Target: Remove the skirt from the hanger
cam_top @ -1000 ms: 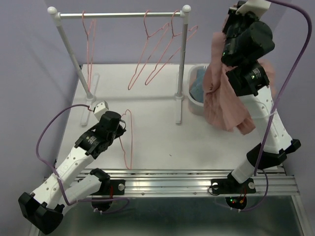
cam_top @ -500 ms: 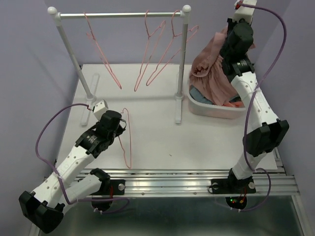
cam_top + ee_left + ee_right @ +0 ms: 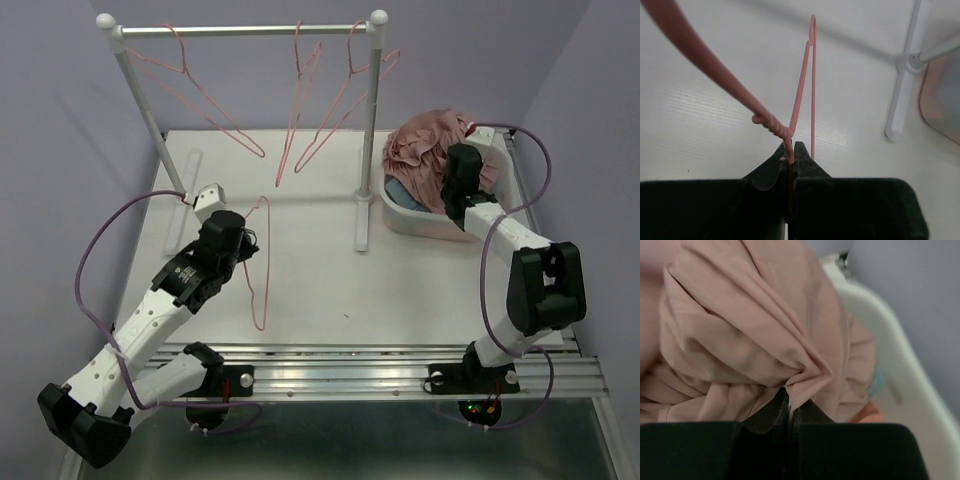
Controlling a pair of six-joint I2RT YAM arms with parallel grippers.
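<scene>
The right gripper (image 3: 789,409) pinches a fold of the pink skirt (image 3: 750,325), which lies heaped in the white bin (image 3: 425,224) at two o'clock on the table (image 3: 320,290). At nine o'clock, the left gripper (image 3: 791,156) nips the pink hanger (image 3: 801,90) just below its twisted neck.

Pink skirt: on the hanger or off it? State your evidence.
Off. The skirt lies bunched in the white tub, pinched by the right claw; the left claw holds the bare hanger.
</scene>
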